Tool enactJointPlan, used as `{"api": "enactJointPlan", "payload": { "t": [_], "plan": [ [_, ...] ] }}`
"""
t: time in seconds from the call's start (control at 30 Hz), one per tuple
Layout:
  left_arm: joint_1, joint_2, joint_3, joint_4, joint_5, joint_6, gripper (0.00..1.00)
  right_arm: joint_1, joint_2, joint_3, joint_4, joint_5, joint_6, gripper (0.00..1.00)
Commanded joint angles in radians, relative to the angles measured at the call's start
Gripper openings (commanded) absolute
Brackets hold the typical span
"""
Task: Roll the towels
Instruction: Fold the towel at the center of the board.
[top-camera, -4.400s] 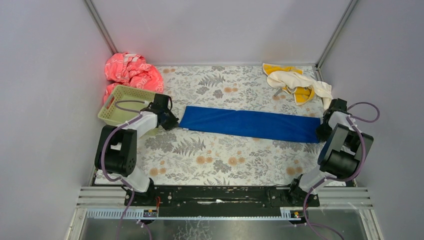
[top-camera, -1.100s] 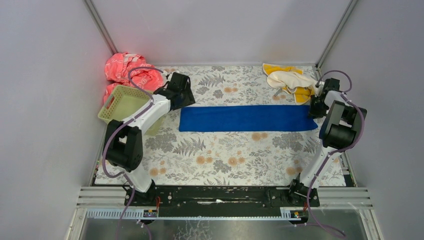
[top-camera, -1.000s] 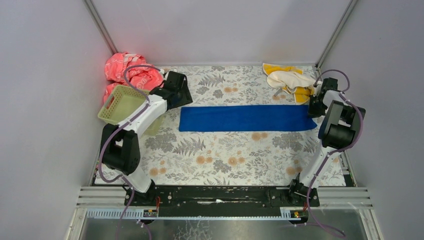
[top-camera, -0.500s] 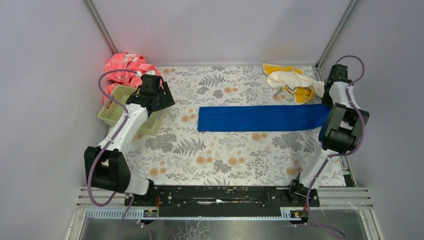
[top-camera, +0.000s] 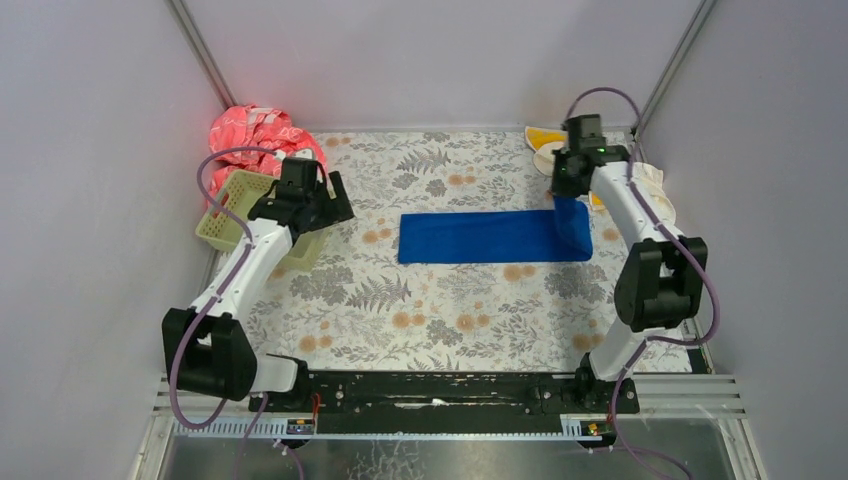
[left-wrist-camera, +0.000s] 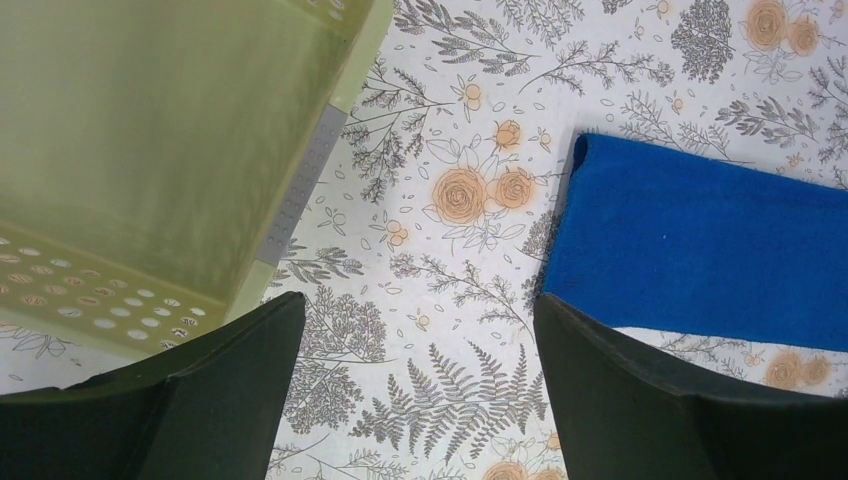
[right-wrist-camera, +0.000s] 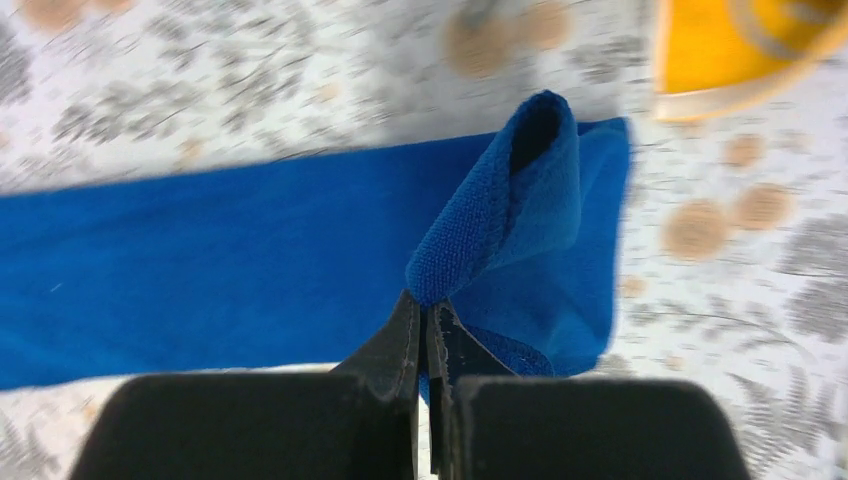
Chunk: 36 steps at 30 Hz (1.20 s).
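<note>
- Top view: the right gripper (top-camera: 562, 190) is pinched shut on the right end of the blue towel (top-camera: 480, 237). That end is lifted and curled back over the rest, which lies flat across the middle of the floral table (top-camera: 450, 310).
- Top view: the left gripper (top-camera: 322, 208) hangs beside the basket (top-camera: 230, 215), well apart from the blue towel's left end and holding nothing.
- Top view, count: three towels. The blue one is mid-table. The yellow-orange towel (top-camera: 542, 135) and cream-white towel (top-camera: 653, 182) are bunched together at the far right corner, partly hidden by the right arm. There is one basket, and one pink-red cloth (top-camera: 250, 130) in the far left corner.
- Left wrist view: the left gripper (left-wrist-camera: 415, 400) has its jaws spread wide over bare table, with nothing between them. The pale green basket (left-wrist-camera: 150, 150) sits to one side. The left end of the blue towel (left-wrist-camera: 700, 250) lies flat to the other, just beside one finger.
- Right wrist view: the right gripper (right-wrist-camera: 428, 340) has its jaws pressed together on a fold of the blue towel (right-wrist-camera: 200, 270), which loops up from the fingertips. A corner of the yellow-orange towel (right-wrist-camera: 740, 40) shows beyond, blurred.
</note>
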Motion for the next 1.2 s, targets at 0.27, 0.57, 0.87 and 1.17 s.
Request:
{"api": "enactJointPlan", "payload": {
  "t": [0.27, 0.57, 0.87, 1.17],
  "plan": [
    [0.000, -0.019, -0.063, 0.095, 0.097, 0.011, 0.86, 0.349, 0.110, 0.143, -0.121, -0.015, 0.228, 0.00],
    [-0.012, -0.005, -0.071, 0.098, 0.110, 0.005, 0.86, 0.489, 0.223, 0.290, -0.167, -0.005, 0.344, 0.00],
    [-0.018, 0.006, -0.072, 0.098, 0.125, 0.002, 0.87, 0.537, 0.269, 0.323, -0.094, -0.059, 0.427, 0.00],
    [-0.024, 0.013, -0.072, 0.098, 0.131, 0.003, 0.87, 0.560, 0.303, 0.306, -0.004, -0.109, 0.490, 0.00]
  ]
}}
